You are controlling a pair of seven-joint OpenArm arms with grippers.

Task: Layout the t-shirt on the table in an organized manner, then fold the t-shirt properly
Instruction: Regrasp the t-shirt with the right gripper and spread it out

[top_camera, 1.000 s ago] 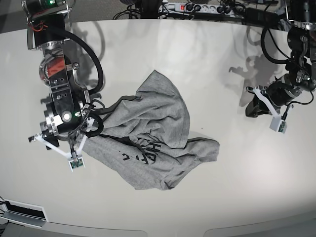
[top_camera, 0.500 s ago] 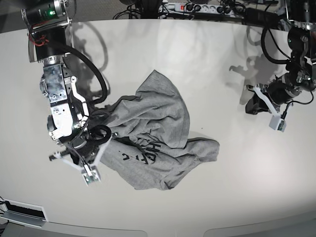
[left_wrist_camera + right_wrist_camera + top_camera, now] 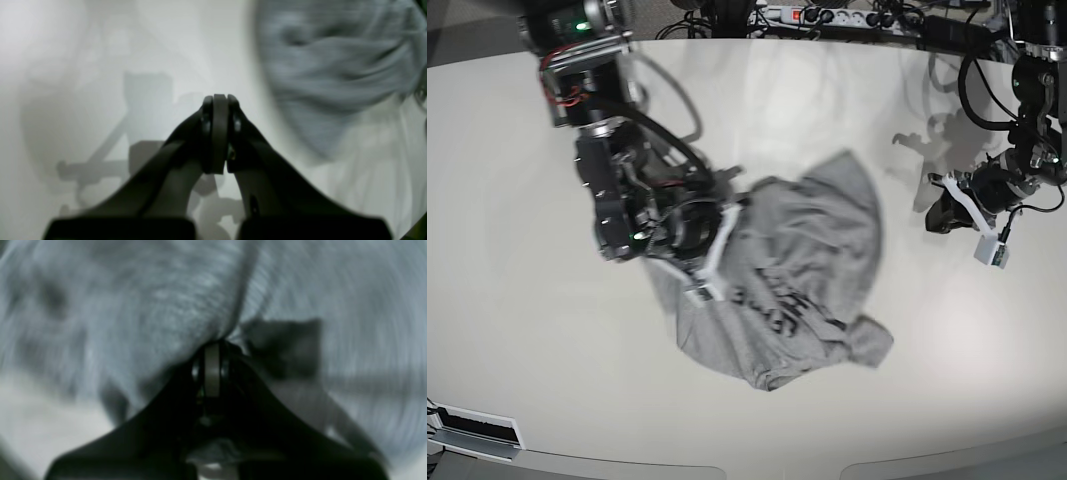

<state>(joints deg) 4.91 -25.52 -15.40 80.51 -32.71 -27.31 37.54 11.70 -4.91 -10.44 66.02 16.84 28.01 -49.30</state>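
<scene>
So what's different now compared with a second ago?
The right hand closed on the t-shirt and swung toward the table's middle, dragging the shirt along and reshaping it. The left hand stayed shut and parked off to the side.

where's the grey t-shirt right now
In the base view the crumpled heather-grey cotton t-shirt lies bunched near the middle of the glossy off-white table, its left edge under the right claw, well apart from the left claw.
</scene>
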